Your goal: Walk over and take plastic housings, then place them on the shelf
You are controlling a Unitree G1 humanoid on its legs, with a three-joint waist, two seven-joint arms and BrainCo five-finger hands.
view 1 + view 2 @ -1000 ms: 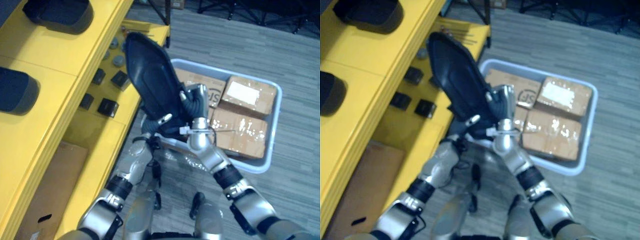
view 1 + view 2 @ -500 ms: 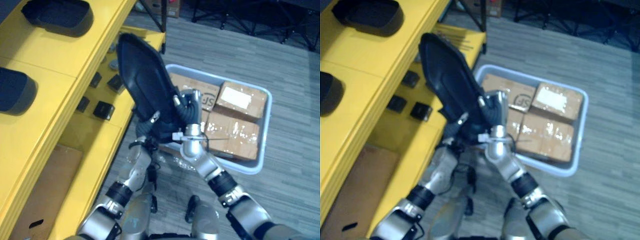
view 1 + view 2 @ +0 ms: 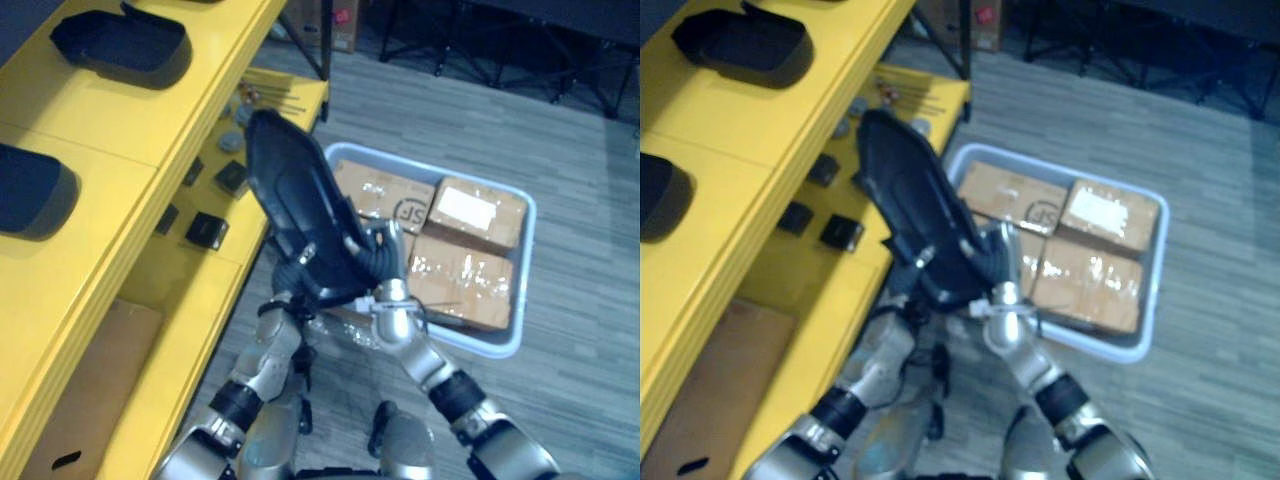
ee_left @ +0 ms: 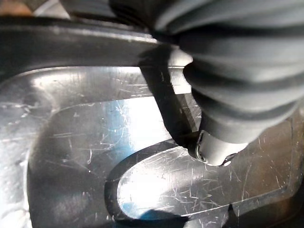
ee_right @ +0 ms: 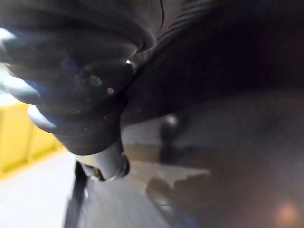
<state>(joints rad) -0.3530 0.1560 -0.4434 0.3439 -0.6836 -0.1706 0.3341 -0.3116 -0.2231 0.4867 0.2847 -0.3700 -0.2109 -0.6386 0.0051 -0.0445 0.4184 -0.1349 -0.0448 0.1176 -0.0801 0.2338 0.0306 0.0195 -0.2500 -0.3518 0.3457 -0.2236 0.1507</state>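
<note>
**Housing in hand beside the shelf, placement not yet made**

The left hand (image 3: 291, 284) sat under the near end of a large black plastic housing (image 3: 295, 200), and the right hand (image 3: 384, 262) bore against its other side, so the part was carried between the two. In each wrist view the dark ribbed cover lay hard against the housing's glossy surface. The left hand had closed on the part; whether the right was clasped round it or only pressed flat to it could not be told.

The housing stood tilted, its far end raised and leaning toward the yellow shelf (image 3: 110, 125) on the robot's left, at about the level of the top board's edge but not resting on it. At least three more black housings (image 3: 122, 45) (image 3: 30, 190) already lay on that top board, with bare yellow between them. Small black parts (image 3: 205, 230) sat on the level below. On the floor just past the hands was a grey bin (image 3: 521, 325) holding cardboard boxes (image 3: 470, 205).

The step looked to be the carry-over to the shelf, with pickup done. The next move probably called for letting go with the right hand, keeping the housing in the left, before swinging the housing left over the board, clear of its front edge, then lowering it into the bare stretch without knocking either neighbour.
</note>
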